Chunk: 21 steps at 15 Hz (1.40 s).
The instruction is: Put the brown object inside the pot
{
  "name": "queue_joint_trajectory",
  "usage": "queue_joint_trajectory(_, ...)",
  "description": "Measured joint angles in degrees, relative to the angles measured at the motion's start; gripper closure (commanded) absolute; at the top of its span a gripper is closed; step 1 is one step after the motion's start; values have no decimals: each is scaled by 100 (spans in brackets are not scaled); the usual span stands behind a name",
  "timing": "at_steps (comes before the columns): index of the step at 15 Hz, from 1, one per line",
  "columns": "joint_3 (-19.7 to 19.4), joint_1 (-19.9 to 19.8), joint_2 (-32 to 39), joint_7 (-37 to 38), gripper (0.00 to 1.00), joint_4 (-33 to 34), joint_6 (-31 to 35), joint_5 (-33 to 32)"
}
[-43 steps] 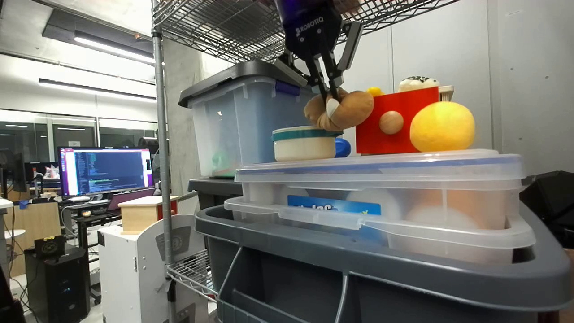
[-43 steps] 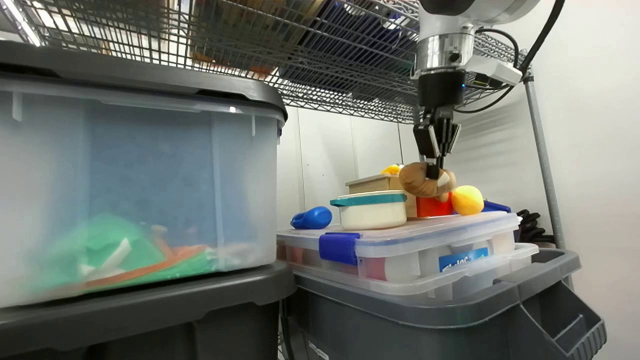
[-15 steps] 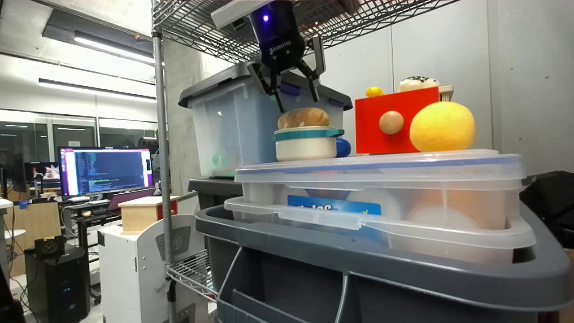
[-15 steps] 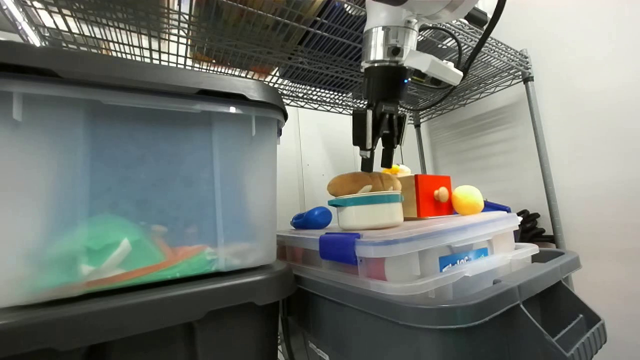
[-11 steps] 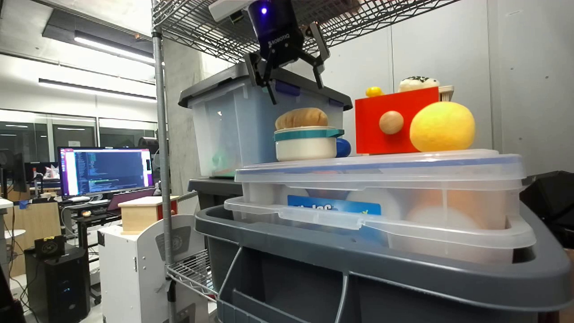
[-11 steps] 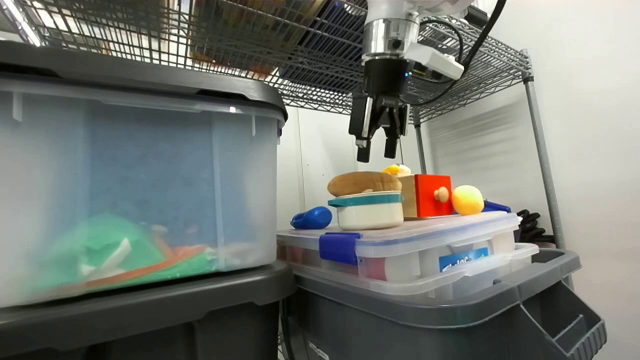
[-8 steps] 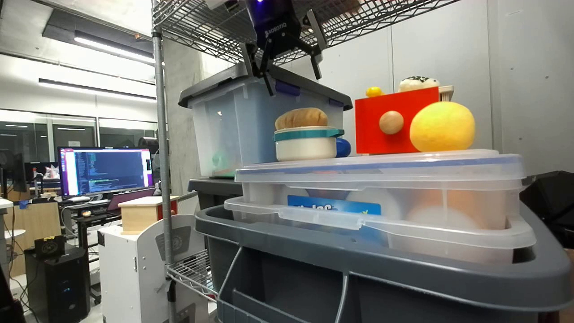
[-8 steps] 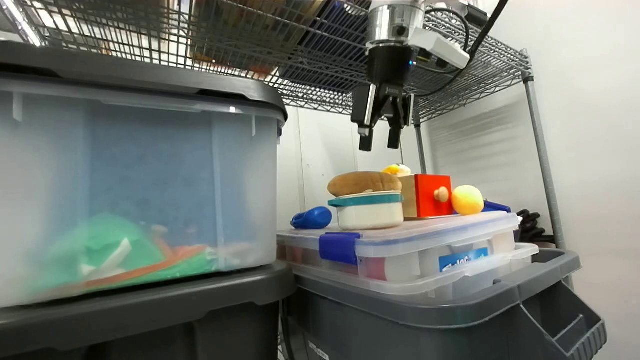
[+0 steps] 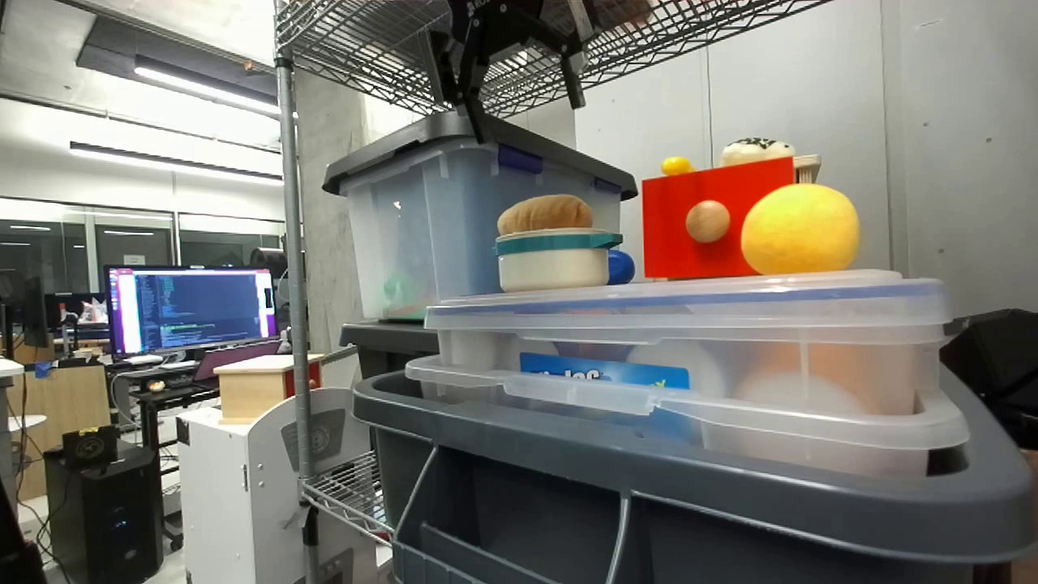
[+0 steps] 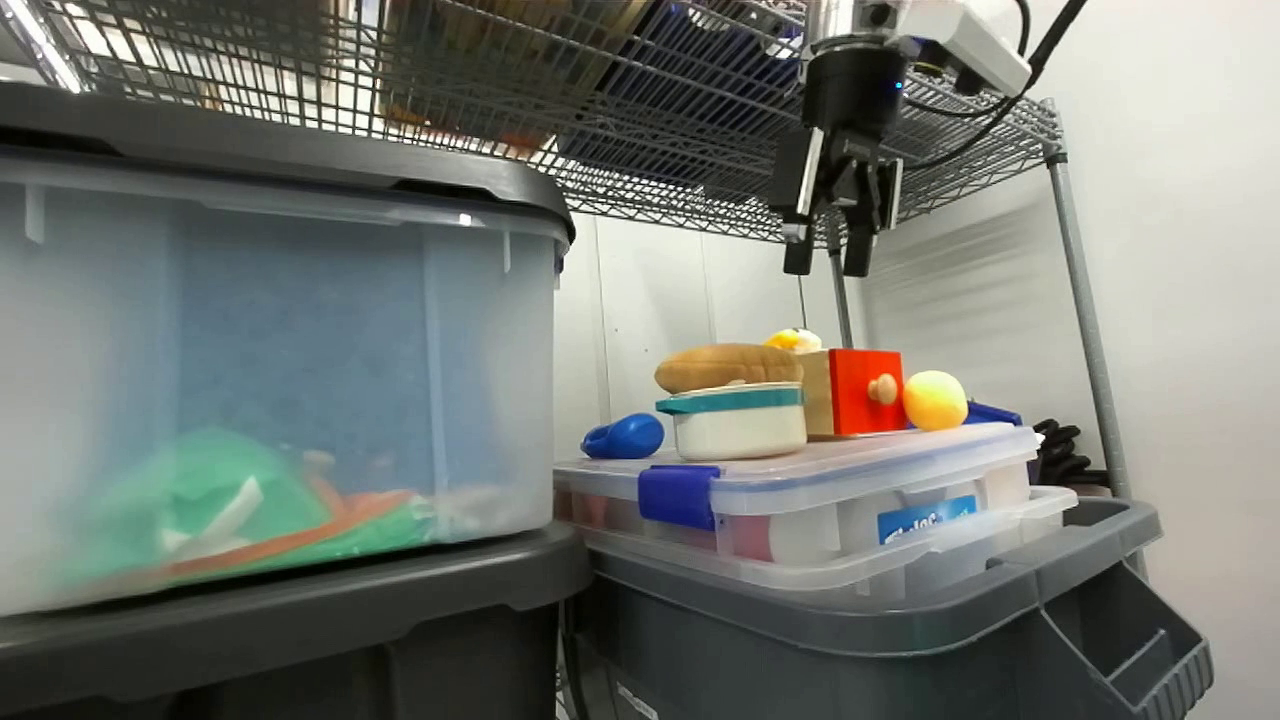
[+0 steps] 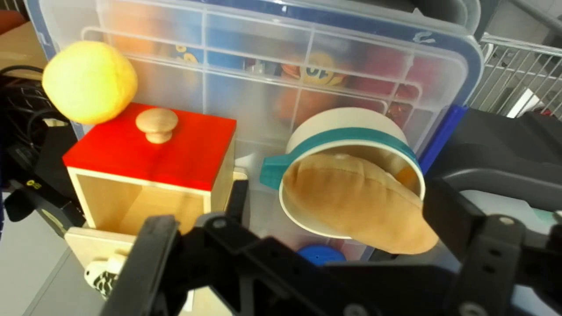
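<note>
The brown bread [image 11: 358, 202] is laid across the mouth of the cream pot [image 11: 349, 122], right of centre in the wrist view; its end overhanging the rim would best be nudged inward and pressed down. In an exterior view, the gripper [image 10: 828, 262] is held at upper right, pointed roughly downward, jaws parted and empty, well above the bread.
</note>
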Motion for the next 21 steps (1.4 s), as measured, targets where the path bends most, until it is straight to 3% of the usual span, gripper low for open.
queue_joint_trajectory(9, -492, -260, -379, -83, 0, -508, -57, 101)
queue_joint_trajectory(21, -832, -362, 37, -717, 0, -405, -56, 101)
